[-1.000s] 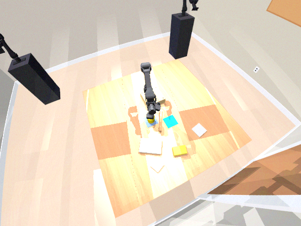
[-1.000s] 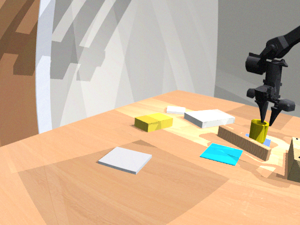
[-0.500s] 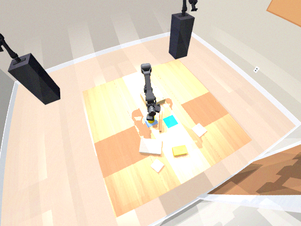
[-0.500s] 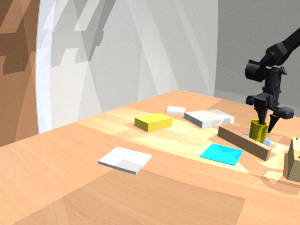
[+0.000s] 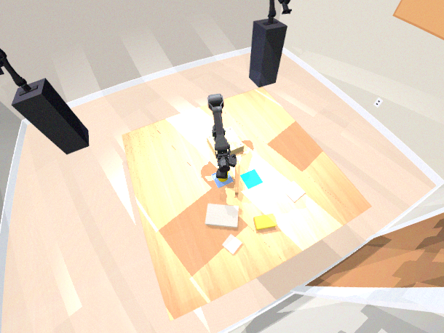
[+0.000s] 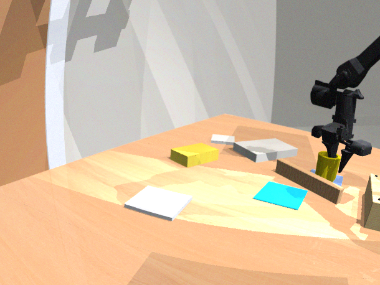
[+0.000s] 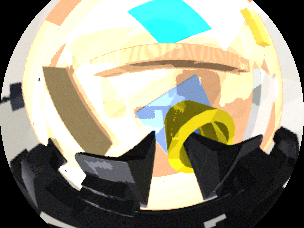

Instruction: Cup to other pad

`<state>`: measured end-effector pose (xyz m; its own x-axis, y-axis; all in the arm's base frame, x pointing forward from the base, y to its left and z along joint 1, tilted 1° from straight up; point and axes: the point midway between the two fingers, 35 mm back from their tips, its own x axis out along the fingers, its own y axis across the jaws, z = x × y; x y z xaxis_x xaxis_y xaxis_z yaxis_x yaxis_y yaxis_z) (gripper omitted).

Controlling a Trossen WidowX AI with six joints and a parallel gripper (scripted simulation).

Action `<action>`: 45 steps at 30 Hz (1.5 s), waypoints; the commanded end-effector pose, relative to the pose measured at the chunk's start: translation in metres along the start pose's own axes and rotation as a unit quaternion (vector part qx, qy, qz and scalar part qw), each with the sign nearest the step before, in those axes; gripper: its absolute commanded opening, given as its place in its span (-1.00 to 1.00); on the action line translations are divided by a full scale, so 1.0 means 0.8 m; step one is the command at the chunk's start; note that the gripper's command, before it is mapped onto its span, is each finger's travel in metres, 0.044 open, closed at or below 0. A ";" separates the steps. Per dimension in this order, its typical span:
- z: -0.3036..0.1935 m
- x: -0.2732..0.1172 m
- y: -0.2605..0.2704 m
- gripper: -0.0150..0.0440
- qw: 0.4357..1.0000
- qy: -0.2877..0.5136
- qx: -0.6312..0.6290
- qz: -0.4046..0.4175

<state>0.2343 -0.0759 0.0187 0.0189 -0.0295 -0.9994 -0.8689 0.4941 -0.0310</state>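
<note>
The cyan pad [image 6: 281,195], the judged target, is seen bare near the counter's middle. Beyond the wooden bar [image 6: 308,180], the yellow cup [image 6: 327,165] is stood on the blue pad [image 6: 337,179], its wall straddled by the partly closed gripper [image 6: 337,161], not yet gripped; lifting, carrying and release are left.

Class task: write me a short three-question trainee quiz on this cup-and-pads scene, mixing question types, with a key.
1. True or false: the yellow cup stands on the cyan pad.
2. What lies between the cup and the cyan pad? A) a wooden bar B) a yellow block C) a white tile
3. Fill in: one finger of the gripper reaches inside the cup; the other is ___ its wall.

Key: 1 false, it stands on the pale blue pad. 2 A. 3 outside.
</note>
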 end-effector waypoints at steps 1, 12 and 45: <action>0.000 0.000 0.000 -0.06 1.000 0.000 0.000 0.000; 0.000 0.000 0.000 -0.31 1.000 0.000 0.000 0.000; -0.001 -0.080 -0.003 -0.49 1.000 -0.001 -0.002 0.000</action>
<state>0.2346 -0.0759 0.0793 0.0202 -0.0299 -0.9993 -0.8689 0.4939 -0.0324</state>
